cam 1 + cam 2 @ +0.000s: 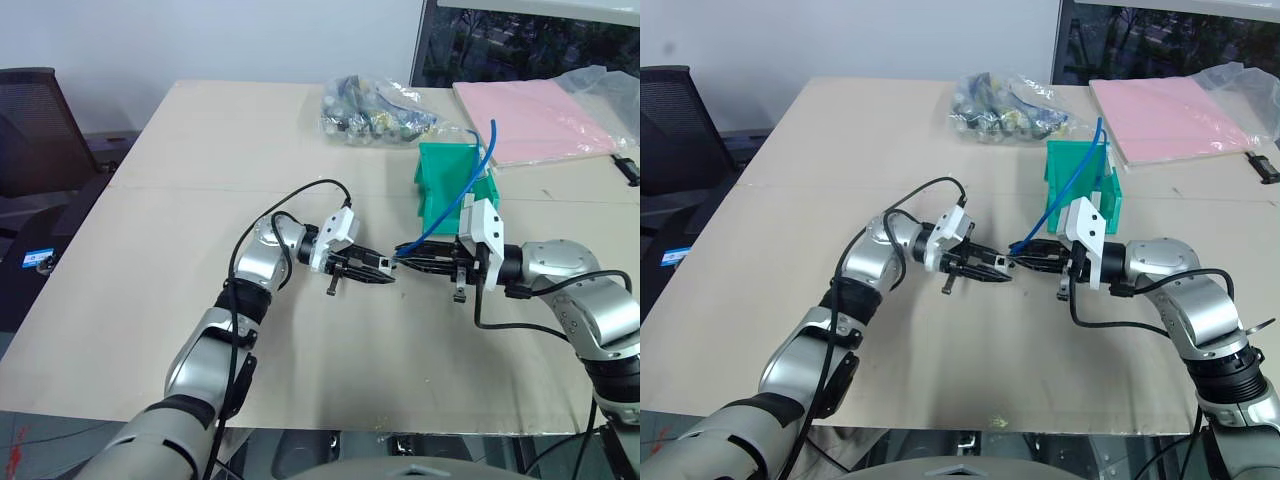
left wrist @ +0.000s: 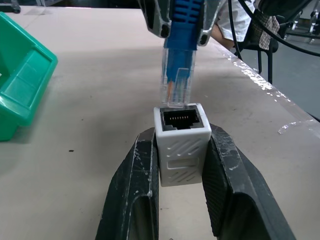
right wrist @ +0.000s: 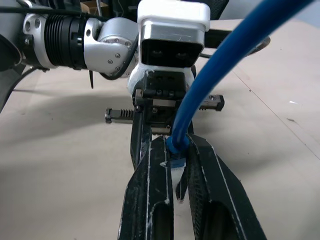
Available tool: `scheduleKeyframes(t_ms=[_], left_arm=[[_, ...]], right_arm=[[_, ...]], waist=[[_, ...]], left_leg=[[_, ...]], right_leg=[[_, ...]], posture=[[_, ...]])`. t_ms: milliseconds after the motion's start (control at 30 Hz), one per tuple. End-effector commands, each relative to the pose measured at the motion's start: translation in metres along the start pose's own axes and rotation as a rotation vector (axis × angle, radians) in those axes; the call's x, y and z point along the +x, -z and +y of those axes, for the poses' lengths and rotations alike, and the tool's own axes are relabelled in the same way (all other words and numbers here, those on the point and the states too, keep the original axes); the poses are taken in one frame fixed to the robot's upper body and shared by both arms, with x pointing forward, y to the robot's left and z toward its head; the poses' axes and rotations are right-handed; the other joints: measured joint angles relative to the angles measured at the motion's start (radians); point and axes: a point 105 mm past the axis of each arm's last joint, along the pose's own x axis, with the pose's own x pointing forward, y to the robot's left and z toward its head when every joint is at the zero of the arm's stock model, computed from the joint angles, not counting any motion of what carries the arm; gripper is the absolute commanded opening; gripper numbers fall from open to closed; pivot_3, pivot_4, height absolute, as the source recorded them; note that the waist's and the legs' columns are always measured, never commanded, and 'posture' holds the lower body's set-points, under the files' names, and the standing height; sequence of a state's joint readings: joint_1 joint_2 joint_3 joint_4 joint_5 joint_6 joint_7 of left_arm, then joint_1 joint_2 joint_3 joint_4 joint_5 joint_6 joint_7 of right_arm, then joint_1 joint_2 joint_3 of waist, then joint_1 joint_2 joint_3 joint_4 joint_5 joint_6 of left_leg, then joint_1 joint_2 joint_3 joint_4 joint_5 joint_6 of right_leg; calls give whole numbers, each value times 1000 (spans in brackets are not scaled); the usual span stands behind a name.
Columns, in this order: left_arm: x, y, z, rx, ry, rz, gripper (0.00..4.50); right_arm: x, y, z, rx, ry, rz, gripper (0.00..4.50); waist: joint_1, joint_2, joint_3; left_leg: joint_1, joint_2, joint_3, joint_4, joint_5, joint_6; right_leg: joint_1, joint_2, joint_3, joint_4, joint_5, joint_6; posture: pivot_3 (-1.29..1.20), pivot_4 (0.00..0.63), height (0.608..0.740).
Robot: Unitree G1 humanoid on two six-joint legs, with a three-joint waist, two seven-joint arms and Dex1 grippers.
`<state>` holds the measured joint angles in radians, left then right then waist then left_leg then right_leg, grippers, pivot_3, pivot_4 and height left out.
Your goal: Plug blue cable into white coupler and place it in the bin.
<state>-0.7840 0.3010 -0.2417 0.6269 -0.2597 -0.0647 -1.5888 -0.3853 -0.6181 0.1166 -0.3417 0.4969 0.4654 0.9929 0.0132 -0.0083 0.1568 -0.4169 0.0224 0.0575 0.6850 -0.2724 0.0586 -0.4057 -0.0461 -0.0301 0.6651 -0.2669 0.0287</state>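
Note:
My left gripper (image 1: 386,268) is shut on the white coupler (image 2: 182,145), whose dark socket faces the right gripper. My right gripper (image 1: 403,250) is shut on the clear plug end of the blue cable (image 1: 478,180). In the left wrist view the plug (image 2: 176,82) hovers just in front of the socket, its tip at the opening and slightly off to one side. Both grippers meet tip to tip above the table's middle. The rest of the cable arches back over the green bin (image 1: 435,190), which stands just behind the right gripper.
A clear bag of mixed cables (image 1: 375,110) lies behind the bin. A pink folder (image 1: 540,115) lies at the back right, with a black object (image 1: 628,168) at the right edge. A dark chair (image 1: 35,130) stands left of the table.

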Motion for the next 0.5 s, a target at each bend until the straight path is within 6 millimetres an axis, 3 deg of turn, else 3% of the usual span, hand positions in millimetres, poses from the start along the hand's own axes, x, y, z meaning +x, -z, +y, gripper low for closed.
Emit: scheduleKeyframes(t_ms=[33,500], left_arm=[[0,-9,2,39,4,-15,604],[0,-4,0,16,1,-20,604]], right_arm=[[2,-8,1,-37,-19,-11,0],[-2,12,3,-27,-39,101,0]], waist=[[0,0,0],[0,0,0]], left_leg=[[0,0,0,0,0,0],[0,0,0,1,0,0]], right_leg=[[0,0,0,0,0,0],[0,0,0,0,0,0]], posture=[[0,150,740],[0,150,740]])
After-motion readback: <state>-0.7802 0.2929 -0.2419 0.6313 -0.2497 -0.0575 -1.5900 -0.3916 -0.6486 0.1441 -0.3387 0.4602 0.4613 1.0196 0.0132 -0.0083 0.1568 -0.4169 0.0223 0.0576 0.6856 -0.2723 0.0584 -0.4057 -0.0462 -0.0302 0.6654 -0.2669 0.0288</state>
